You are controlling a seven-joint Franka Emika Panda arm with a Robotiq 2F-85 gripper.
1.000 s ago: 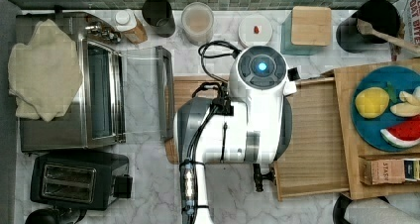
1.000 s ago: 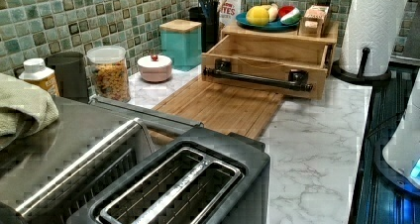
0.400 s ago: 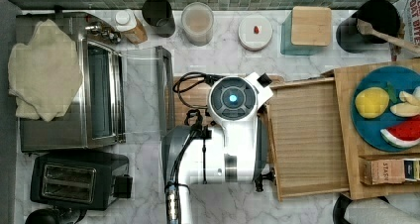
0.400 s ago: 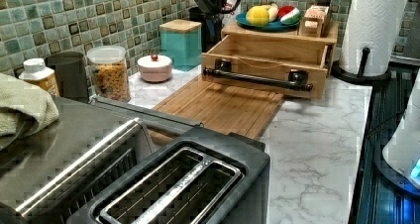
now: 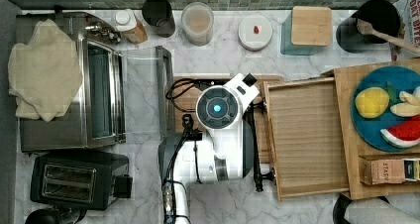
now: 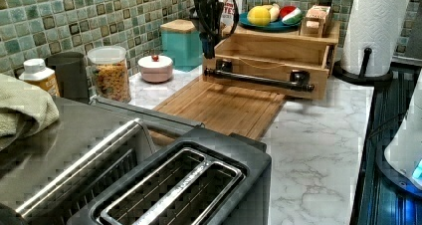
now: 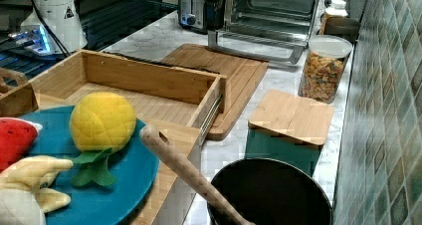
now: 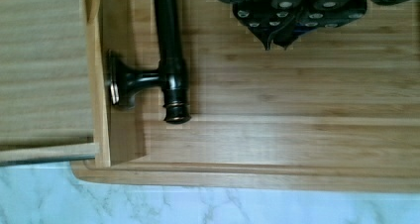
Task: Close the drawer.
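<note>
The pale bamboo drawer [image 5: 307, 135] stands pulled out of its light wooden box [image 5: 346, 184], with a bare bottom [image 7: 144, 103]. A black bar handle [image 5: 255, 149] runs across the drawer's front [image 6: 263, 73]. My gripper [image 6: 207, 48] hangs above the cutting board [image 6: 219, 108], just in front of the handle's far end in the left view. In the wrist view the fingertips [image 8: 271, 40] are pressed together with nothing between them. They sit a short way off the handle [image 8: 168, 45], not touching it. In the top view my arm [image 5: 218, 110] covers the gripper.
A toaster oven with its glass door [image 5: 141, 92] open lies at the top view's left, a black toaster [image 5: 74, 179] below it. Jars and a teal canister [image 5: 304, 30] line the tiled wall. A blue plate [image 5: 381, 130] of toy fruit sits on the box. A paper towel roll [image 6: 380, 31] stands beside it.
My arm has swung toward the top view's left, with the gripper still over the cutting board. In the left view the gripper has come down in front of the handle.
</note>
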